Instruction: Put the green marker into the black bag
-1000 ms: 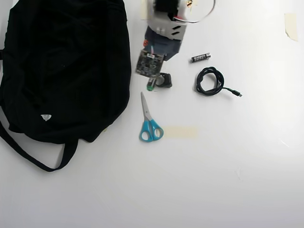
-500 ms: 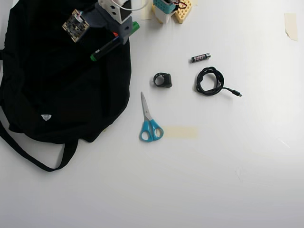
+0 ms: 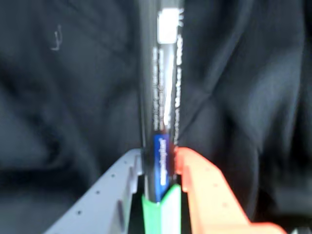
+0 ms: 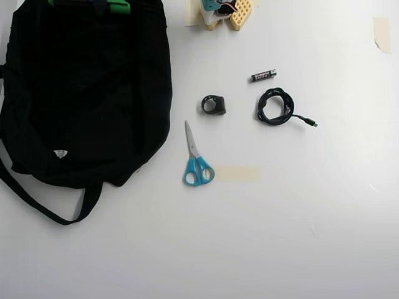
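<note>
In the wrist view my gripper (image 3: 160, 156) is shut on the green marker (image 3: 163, 97), with the grey finger on the left and the orange finger on the right. The marker's black printed barrel points away from the camera and its green cap sits between the jaws near the bottom edge. Dark folds of the black bag (image 3: 58, 97) fill everything behind it. In the overhead view the black bag (image 4: 81, 93) lies at the left. The marker shows over the bag's top edge. The gripper itself is mostly out of that view.
Blue-handled scissors (image 4: 196, 163) lie right of the bag, with a small black ring-shaped object (image 4: 214, 104) above them. A battery (image 4: 263, 75) and a coiled black cable (image 4: 275, 106) sit further right. The arm's base (image 4: 224, 11) stands at the top edge. A tape strip (image 4: 237, 173) is stuck beside the scissors.
The arm carried the marker from beside the small black object leftward over the bag, then on to the bag's top edge, leaving the overhead view almost entirely.
</note>
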